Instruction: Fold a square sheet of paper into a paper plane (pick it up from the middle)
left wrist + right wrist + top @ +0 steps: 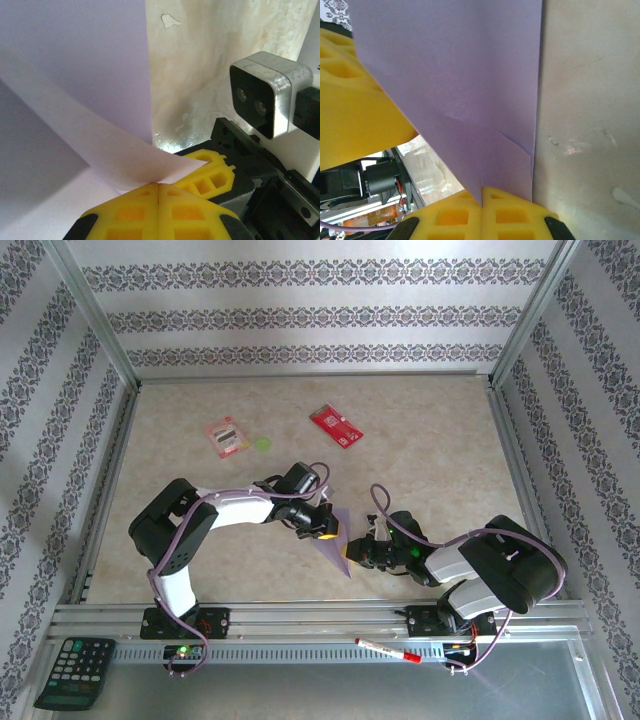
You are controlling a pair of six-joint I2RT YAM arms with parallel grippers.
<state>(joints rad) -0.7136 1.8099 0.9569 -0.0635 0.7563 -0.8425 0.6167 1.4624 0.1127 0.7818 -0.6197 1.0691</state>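
Top external view, lower centre: thin pale lilac folded sheet of paper (339,550) hangs between left hand (326,533) and right hand (359,553), each pinching its nearer edge.

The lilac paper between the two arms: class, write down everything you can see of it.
The lilac paper is thin, plain, pale and already folded: both wrist views show overlapping layers with straight creases and sharp edges. From above it looks like a narrow pointed shape, tip toward the arm bases. It is near the front middle of the table, between the arms. The left claw and the right claw are both shut on it from opposite sides. Whether it touches the table cannot be told.
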